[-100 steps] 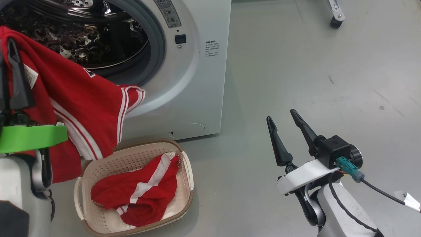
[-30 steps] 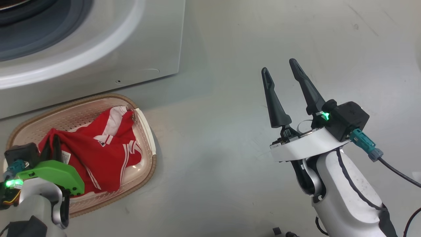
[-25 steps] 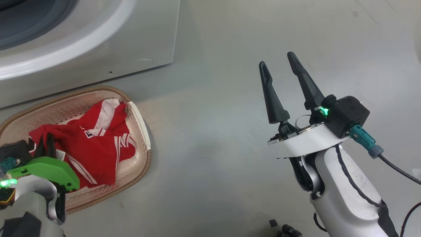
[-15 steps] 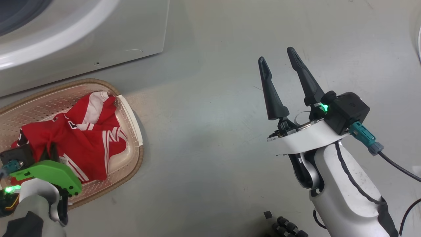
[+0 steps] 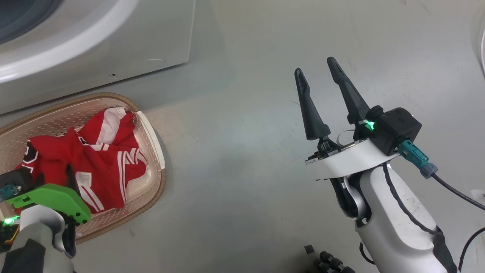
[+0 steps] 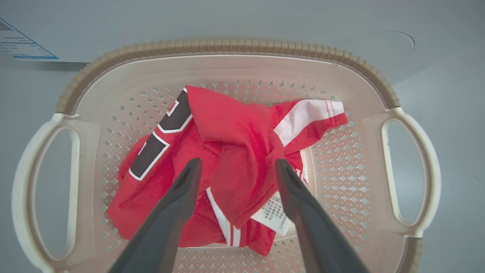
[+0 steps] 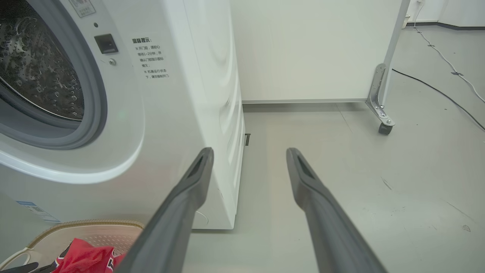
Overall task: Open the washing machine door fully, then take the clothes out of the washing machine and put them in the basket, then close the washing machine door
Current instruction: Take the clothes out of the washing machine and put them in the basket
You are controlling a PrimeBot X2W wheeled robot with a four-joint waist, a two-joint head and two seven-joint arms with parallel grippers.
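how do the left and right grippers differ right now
The left gripper hangs over the basket with the clothes between its jaws; the right gripper is above bare floor. The left has a green cover, the right a white cover. Both stand open.

Soft, even light is falling from overhead and everything is showing bright. The washing machine (image 5: pixel 113 45) and the basket (image 5: pixel 162 182) are casting pale, blurry-edged shadows to their right on the floor (image 5: pixel 242 170), which is giving back a dull sheen. In my right wrist view the drum (image 7: pixel 34 68) is glinting with small highlights. My left wrist lens is bowing the basket's rim, and my own fingers (image 6: pixel 166 223) are looking soft close to it. A green lamp (image 5: pixel 370 125) is glowing on my right wrist.
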